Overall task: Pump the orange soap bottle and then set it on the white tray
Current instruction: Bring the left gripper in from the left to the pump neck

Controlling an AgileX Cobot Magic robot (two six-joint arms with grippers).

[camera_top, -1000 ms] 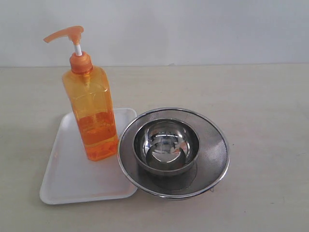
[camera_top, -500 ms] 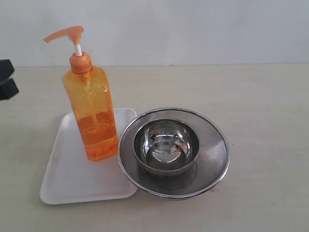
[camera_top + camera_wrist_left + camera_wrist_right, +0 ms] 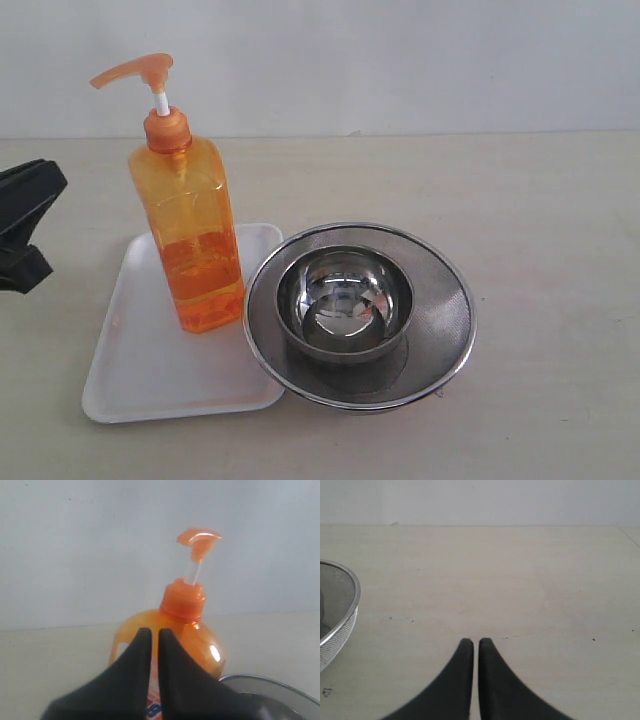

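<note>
Now pinched to a hairline slit, gripping nothing: fingers (image 3: 142,647) of the left gripper (image 3: 154,632), aimed at the orange soap bottle (image 3: 190,240) (upright on the white tray (image 3: 140,380), toward the left edge of the bench (image 3: 540,200), short of its far edge). Likewise narrowed, empty, over bare bench: the right gripper (image 3: 472,642), near a mesh strainer (image 3: 440,310).

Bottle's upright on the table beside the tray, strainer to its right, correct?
Not quite. The exterior view shows the bottle standing upright on the tray itself, not on the table beside it. The strainer is to its right, as you say.
</note>
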